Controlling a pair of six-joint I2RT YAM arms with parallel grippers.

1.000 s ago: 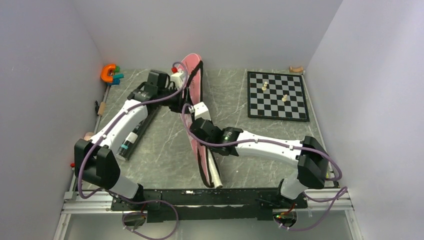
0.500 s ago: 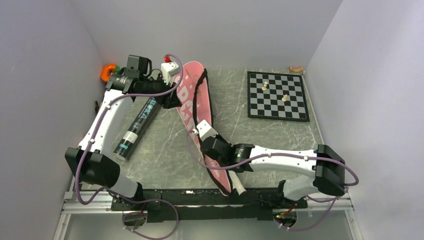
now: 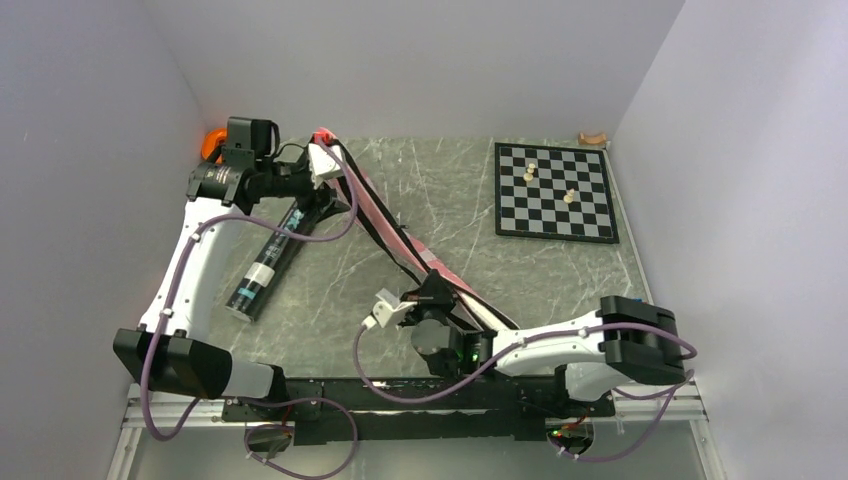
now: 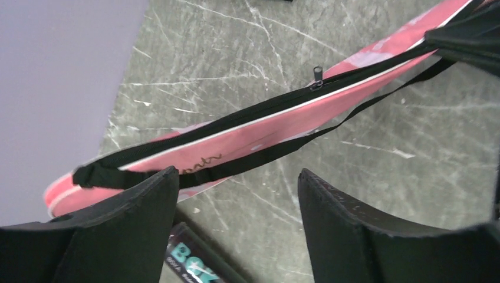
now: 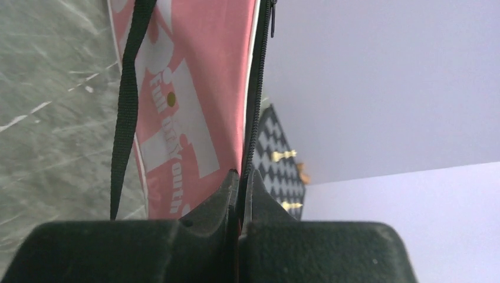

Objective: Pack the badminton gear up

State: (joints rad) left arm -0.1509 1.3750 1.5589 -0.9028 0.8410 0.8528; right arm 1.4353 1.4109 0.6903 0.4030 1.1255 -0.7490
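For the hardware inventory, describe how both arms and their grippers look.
Both arms have white links with black joint housings: left arm, right arm. A purple cable loops along each. Left gripper and right gripper have matte black, wedge-shaped fingers; a small white block sits at each wrist.

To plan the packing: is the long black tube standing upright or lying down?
Lying down: the black tube rests lengthwise on the table, its printed side facing up.

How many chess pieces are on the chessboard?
2. The first piece stands on the chessboard toward its far left corner; the second piece stands near the middle. The board is fully visible, so none seems hidden.
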